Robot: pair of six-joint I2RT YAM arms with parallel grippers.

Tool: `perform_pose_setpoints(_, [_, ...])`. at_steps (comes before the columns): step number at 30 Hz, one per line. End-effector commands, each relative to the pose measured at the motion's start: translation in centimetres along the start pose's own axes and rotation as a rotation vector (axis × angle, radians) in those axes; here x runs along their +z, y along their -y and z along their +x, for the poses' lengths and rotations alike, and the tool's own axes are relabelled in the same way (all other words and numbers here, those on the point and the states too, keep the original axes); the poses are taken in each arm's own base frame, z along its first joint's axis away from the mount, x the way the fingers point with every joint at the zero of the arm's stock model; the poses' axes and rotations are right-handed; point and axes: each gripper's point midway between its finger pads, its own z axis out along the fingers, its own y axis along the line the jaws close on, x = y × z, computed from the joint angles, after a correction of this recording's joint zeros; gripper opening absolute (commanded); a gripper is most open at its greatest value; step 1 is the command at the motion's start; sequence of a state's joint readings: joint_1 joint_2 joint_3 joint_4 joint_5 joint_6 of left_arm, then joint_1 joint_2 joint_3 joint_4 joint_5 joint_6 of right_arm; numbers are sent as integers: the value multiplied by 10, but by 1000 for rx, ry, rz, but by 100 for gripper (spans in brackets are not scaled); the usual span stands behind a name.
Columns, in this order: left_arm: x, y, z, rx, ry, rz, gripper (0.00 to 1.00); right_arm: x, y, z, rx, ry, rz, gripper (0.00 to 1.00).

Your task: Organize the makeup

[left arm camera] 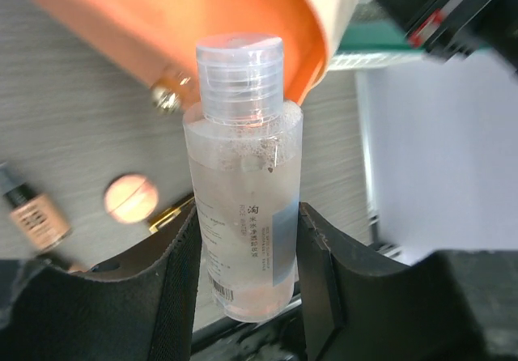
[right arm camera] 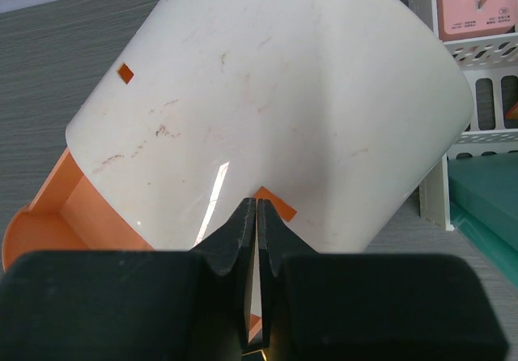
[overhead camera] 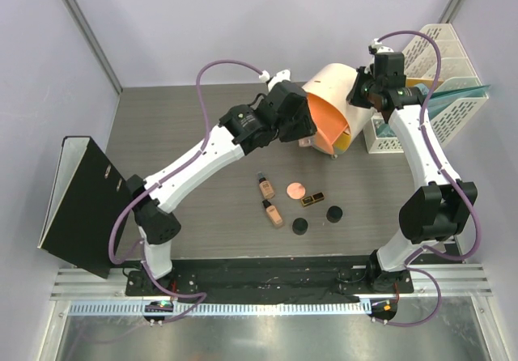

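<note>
My left gripper (left arm camera: 247,252) is shut on the clear bottle (left arm camera: 243,191), holding it by its lower body, cap forward. The cap is close to the rim of the orange drawer (left arm camera: 186,29). In the top view that gripper (overhead camera: 298,130) hovers at the drawer's mouth (overhead camera: 328,122). My right gripper (right arm camera: 256,211) is pinched shut on the edge of the cream drum box (right arm camera: 267,94) (overhead camera: 332,82), which tilts toward the left arm. On the table lie two beige bottles (overhead camera: 265,186) (overhead camera: 273,213), a pink compact (overhead camera: 297,189), a lipstick (overhead camera: 312,199) and two black jars (overhead camera: 333,213) (overhead camera: 300,227).
A white file rack (overhead camera: 429,61) with a teal folder (overhead camera: 457,94) stands at the back right, just behind the box. A black binder (overhead camera: 81,203) leans at the left edge. A yellow drawer (overhead camera: 346,141) shows under the orange one.
</note>
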State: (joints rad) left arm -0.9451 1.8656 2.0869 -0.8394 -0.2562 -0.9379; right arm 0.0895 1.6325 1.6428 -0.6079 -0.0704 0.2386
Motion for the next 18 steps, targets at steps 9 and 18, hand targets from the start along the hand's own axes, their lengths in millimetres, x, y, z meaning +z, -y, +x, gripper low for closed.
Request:
perform_pose_setpoints(9, [8,45,-76,-383,241,123,0,4,2,48,-5,-160,-2,11])
perform_pose_setpoints(18, [52,18,-74,-503,234,2,0,4,3,52,-2,-171,-1,11])
